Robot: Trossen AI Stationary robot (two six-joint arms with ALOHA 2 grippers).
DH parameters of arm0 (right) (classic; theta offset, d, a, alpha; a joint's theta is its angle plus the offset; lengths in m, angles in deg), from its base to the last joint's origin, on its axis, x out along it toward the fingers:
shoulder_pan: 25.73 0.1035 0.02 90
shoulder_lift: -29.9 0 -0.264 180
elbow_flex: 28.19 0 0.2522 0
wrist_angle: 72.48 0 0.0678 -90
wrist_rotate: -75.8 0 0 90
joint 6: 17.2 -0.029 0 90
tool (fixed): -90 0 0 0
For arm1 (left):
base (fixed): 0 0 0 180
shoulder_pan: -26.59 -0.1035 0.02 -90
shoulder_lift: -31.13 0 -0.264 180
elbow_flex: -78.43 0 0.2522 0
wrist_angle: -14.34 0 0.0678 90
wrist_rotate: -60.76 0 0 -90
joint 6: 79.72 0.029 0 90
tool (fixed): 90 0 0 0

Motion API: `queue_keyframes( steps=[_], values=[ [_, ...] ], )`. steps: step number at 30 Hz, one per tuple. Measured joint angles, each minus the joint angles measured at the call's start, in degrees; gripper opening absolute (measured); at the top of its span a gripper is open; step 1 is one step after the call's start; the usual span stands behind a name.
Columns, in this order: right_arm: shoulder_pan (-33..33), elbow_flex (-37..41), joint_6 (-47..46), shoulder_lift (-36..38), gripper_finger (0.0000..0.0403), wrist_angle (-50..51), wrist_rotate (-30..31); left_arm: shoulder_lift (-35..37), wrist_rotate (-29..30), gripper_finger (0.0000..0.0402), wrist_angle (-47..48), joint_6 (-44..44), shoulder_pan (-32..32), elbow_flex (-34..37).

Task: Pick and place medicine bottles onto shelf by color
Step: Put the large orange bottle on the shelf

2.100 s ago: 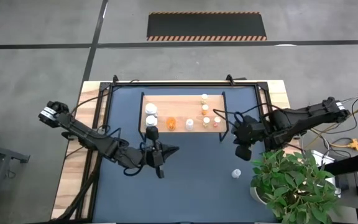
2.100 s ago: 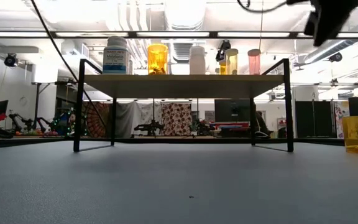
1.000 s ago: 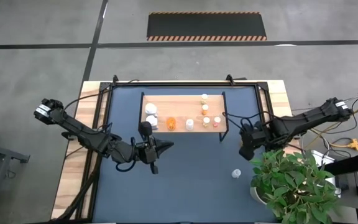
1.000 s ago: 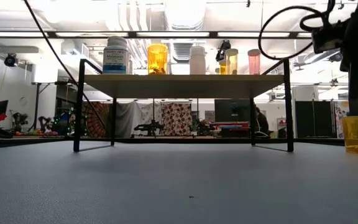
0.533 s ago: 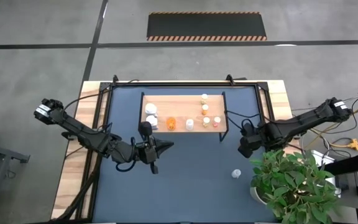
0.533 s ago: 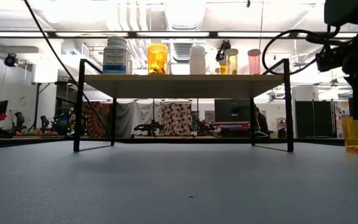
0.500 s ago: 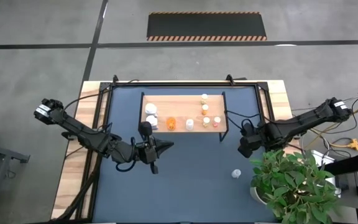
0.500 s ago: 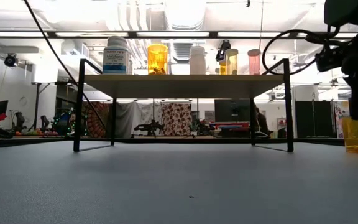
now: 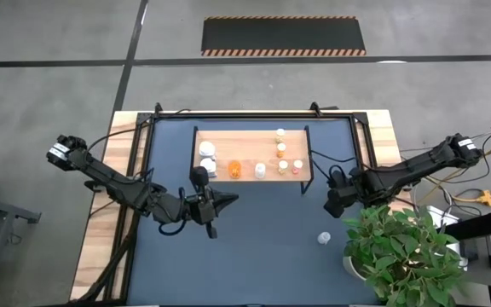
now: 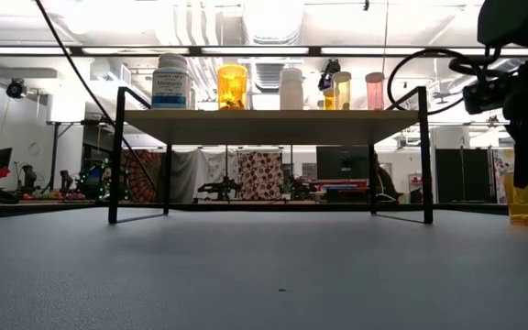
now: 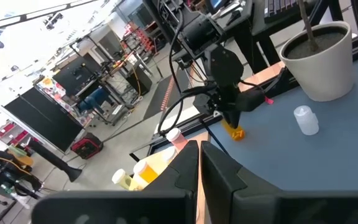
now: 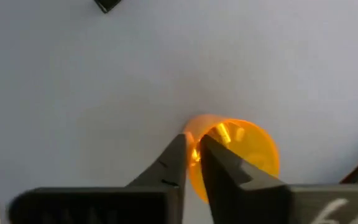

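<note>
Right gripper (image 12: 193, 155) nearly closed, fingertips pinching the rim of the small translucent orange medicine bottle (image 12: 235, 155) — bottle upright directly beneath; left gripper (image 9: 205, 205) shut, far off.

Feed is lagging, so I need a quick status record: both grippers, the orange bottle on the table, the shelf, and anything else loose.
left gripper: shut, empty, over the dark blue tabletop in front of the shelf
right gripper: pinched shut on the rim of the translucent orange bottle, right of the shelf
orange bottle: upright on the tabletop
shelf: light-wood board in black metal frame, holding white and orange bottles
loose: small white bottle beside the green potted plant
</note>
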Motion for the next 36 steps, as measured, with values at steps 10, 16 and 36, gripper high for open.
queue_keyframes(
  steps=[10, 16, 36],
  values=[
    [0.0, -9.92, 4.22, 0.04, 0.0009, 11.18, -1.29, 0.0, -0.07, 0.0, 0.02, -1.93, 1.11, 0.0],
    [-0.02, -23.43, 6.89, 0.02, 0.0009, 20.25, 5.99, -0.02, -0.11, 0.0, 0.05, -5.92, 1.38, 0.0],
    [-0.04, -51.63, 22.1, -8.94, 0.0009, 21.86, 9.05, -1.14, -0.13, 0.0, 0.02, -7.55, 5.71, 0.75]
  ],
)
